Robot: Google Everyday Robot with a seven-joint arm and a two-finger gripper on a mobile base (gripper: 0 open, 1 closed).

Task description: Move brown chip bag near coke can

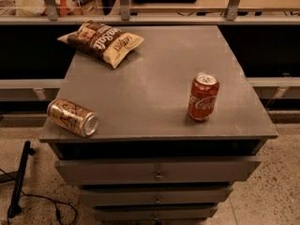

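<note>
Obs.: the gripper is nowhere in the camera view, so whether it is released or clenched cannot be told from where I stand; nothing on the table is being held. The brown chip bag [101, 42] lies flat at the far left corner of the grey cabinet top [154, 78], cream end pointing toward the middle, its far edge close to the back edge. The coke can [203, 97] stands upright on the right side, toward the front, well apart from the bag. Judgement: task not yet begun, as the bag sits diagonally across the surface from its target. A gold can [72, 117] lies on its side at the front left corner, silver top facing right; being round and tipped, it would likely roll if nudged. It is off the straight line from bag to coke can, and the stretch between them looks bare, so I see no obstacle to a carry. Risk: setting the bag down too close could knock the upright can over. Drawers [159, 170] below are closed; a black stand [18, 182] and cable sit on the floor at left.
</note>
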